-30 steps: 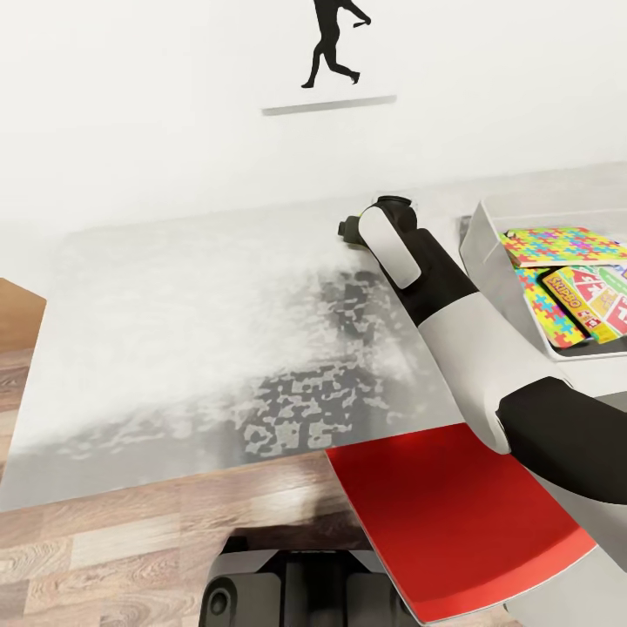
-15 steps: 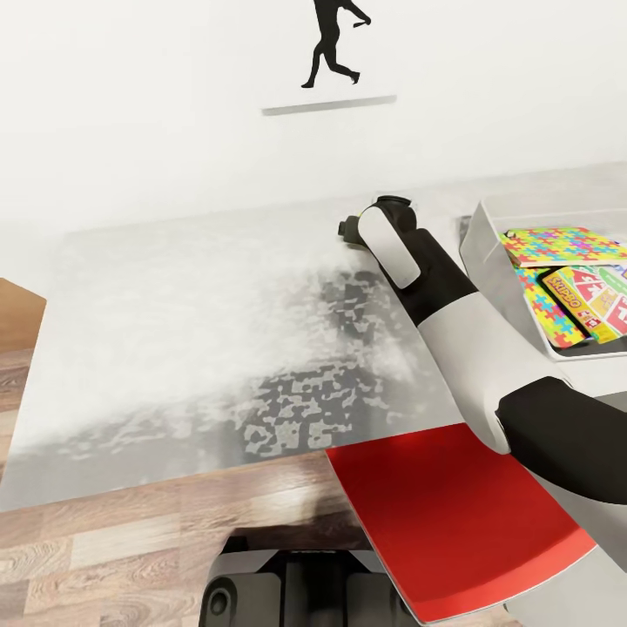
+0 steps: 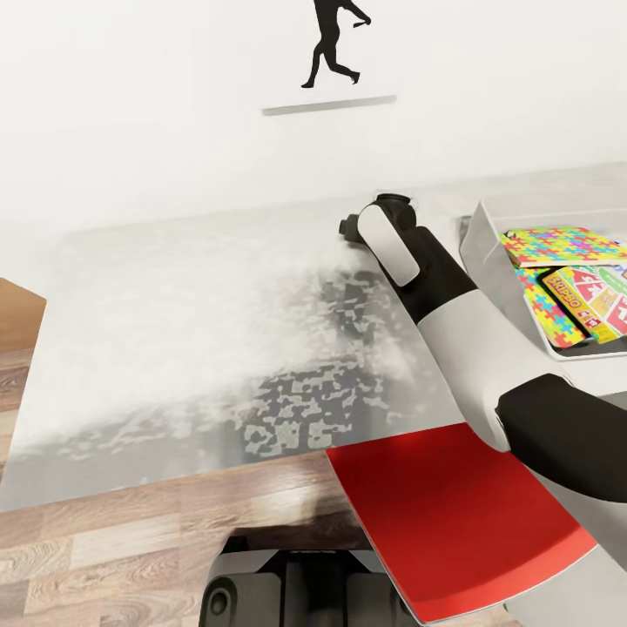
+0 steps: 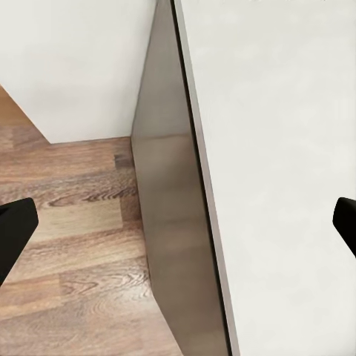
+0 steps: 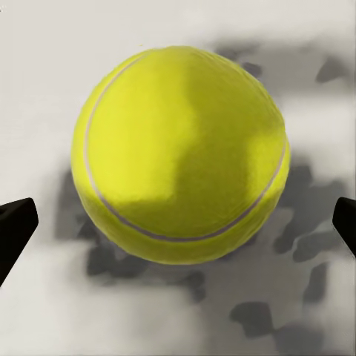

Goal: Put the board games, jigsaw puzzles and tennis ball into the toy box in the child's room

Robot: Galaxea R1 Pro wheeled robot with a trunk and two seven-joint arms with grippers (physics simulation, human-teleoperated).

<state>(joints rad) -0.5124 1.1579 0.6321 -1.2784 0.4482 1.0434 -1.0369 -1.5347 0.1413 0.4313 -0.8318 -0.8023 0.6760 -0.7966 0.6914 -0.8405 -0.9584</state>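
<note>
Tennis ball (image 5: 180, 154) sits between the right gripper's (image 5: 178, 226) wide-spread fingertips on the table (image 3: 174, 331).
Toy box (image 3: 484, 261), at frame right, holds jigsaw puzzles (image 3: 549, 246) and Skip-Bo game (image 3: 592, 300); left gripper (image 4: 178, 230) is also wide.

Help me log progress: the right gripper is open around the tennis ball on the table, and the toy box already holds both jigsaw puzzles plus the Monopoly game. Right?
Not quite. In the head view the toy box holds the jigsaw puzzles and the Skip-Bo game, not Monopoly. The right gripper is open around the tennis ball on the table, as the right wrist view shows.

Fuzzy matt felt tennis ball (image 5: 180, 154), smooth mottled grey table (image 3: 192, 331), glossy wood-grain floor (image 4: 67, 245)
</note>
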